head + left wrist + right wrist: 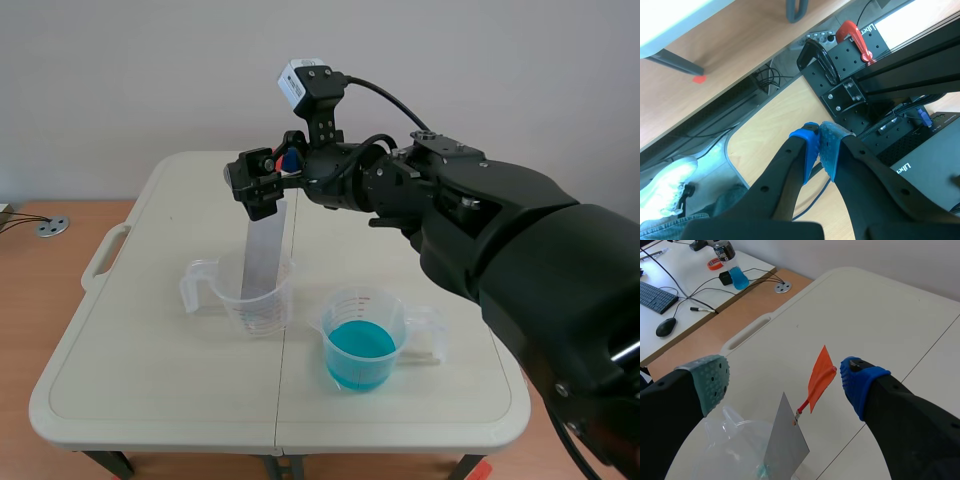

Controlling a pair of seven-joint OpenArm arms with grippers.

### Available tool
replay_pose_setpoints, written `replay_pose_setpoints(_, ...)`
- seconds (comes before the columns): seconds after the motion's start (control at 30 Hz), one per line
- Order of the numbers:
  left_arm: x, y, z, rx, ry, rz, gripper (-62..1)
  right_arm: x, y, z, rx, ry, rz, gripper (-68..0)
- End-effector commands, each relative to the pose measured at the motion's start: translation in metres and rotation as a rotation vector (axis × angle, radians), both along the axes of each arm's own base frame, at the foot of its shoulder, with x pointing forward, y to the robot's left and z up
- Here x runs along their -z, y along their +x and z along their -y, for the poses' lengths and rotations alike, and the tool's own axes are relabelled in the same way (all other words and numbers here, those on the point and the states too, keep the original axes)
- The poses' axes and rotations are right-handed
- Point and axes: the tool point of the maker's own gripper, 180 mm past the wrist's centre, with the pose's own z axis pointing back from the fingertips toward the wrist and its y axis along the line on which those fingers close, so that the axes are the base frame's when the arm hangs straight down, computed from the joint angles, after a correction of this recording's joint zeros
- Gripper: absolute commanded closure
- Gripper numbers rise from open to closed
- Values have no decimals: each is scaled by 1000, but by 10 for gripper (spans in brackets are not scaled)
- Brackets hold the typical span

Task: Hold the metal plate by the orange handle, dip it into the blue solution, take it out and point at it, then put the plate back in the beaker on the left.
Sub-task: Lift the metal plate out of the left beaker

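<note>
**Grey metal plate (pixel 263 250) in left beaker (pixel 250 300), orange handle (pixel 820 377) not gripped**

The metal plate is seen standing upright in the clear left beaker, with the orange handle at its upper end. The right gripper (pixel 785 382) is positioned over the beaker with its fingers spread wide. The handle lies between the pads, near the blue one and well apart from the grey-green one, and nothing is clamped. The beaker of blue solution (pixel 362 345) stands just beside the left beaker on the white table (pixel 150 380). The left gripper (pixel 819 147) is found off the table's edge, its pads pressed together on nothing.
</note>
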Motion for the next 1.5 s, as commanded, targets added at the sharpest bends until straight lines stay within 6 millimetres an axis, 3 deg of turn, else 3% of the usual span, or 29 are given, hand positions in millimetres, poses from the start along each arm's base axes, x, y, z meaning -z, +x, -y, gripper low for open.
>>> replay_pose_setpoints(0.0,-4,2,4,0,-18,12,-31,-26,8,-7,-13,29,57,-407)
replay_pose_setpoints(0.2,-4,2,4,0,-18,12,-31,-25,8,-7,-14,25,54,-329)
replay_pose_setpoints(0.43,-4,2,4,0,-18,12,-31,-25,8,-7,-13,25,54,-150)
replay_pose_setpoints(0.6,-4,2,4,0,-18,12,-31,-25,8,-7,-13,25,54,-85)
replay_pose_setpoints(0.7,-4,2,4,0,-18,12,-31,-24,8,-5,-11,21,54,-10)
replay_pose_setpoints(1.07,-4,2,4,-1,-17,12,-31,-24,6,-5,-14,38,62,-15)
replay_pose_setpoints(1.47,-4,2,4,0,-18,11,-31,-28,-15,-16,-121,44,98,-15)
